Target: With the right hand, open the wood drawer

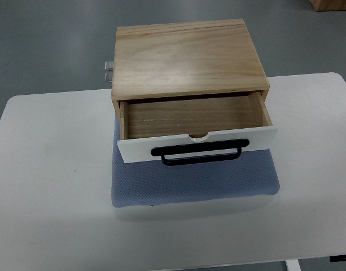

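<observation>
Wood drawer [196, 121] already pulled out toward the tabletop [48, 186] near edge, black handle [200, 152] free, empty inside. No hand visible, state unknowable. Opening apparently done; nothing further needed.

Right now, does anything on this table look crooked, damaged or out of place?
Nothing looks damaged or spilled. The wooden drawer box sits on a blue mat, its drawer pulled open and empty, black handle intact. The box sits square with the white table edge.
</observation>
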You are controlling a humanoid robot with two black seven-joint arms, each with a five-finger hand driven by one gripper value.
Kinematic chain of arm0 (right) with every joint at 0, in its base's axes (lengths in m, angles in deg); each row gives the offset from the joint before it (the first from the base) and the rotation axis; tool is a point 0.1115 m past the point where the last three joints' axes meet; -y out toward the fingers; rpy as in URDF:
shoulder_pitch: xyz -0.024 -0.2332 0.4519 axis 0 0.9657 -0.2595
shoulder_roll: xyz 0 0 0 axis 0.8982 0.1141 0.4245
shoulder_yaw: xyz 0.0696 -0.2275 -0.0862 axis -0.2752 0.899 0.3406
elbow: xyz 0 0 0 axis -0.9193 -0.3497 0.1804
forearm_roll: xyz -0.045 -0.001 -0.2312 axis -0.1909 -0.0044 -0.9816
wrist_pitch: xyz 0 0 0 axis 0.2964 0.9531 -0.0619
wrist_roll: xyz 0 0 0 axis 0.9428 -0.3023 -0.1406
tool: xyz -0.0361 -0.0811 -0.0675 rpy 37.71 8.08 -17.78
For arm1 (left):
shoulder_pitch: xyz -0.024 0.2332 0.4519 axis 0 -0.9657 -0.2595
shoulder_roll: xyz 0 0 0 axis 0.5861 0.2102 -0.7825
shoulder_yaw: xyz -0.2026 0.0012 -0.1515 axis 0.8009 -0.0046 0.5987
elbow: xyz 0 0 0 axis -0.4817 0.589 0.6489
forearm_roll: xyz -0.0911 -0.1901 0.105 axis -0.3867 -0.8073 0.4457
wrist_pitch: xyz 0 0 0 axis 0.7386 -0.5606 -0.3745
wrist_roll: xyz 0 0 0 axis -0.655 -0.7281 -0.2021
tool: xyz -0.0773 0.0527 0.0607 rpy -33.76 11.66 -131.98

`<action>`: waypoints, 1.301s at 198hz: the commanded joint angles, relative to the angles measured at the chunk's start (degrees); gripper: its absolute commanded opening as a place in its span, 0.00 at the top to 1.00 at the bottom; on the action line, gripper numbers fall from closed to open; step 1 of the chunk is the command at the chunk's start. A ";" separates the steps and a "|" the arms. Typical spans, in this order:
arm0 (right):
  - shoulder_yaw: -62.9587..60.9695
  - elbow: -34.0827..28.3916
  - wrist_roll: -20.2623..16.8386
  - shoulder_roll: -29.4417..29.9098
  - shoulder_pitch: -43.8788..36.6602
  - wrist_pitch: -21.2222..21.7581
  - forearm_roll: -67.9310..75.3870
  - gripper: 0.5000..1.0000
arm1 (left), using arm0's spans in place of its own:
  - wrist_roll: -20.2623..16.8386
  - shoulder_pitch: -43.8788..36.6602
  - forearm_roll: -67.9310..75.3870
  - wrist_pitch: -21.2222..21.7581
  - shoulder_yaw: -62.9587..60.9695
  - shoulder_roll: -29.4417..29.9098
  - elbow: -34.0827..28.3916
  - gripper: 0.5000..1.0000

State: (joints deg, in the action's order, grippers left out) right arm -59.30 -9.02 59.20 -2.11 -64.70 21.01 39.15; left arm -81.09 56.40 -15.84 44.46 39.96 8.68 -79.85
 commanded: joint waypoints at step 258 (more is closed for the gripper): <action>-50.50 44.09 -6.63 34.90 46.48 -9.97 -22.57 0.10 | 0.00 0.00 0.00 0.00 0.00 0.00 0.00 0.00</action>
State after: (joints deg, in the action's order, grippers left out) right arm -109.87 34.91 52.54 32.22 -19.07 10.85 16.34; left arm -81.09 56.40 -15.84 44.46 39.96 8.68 -79.85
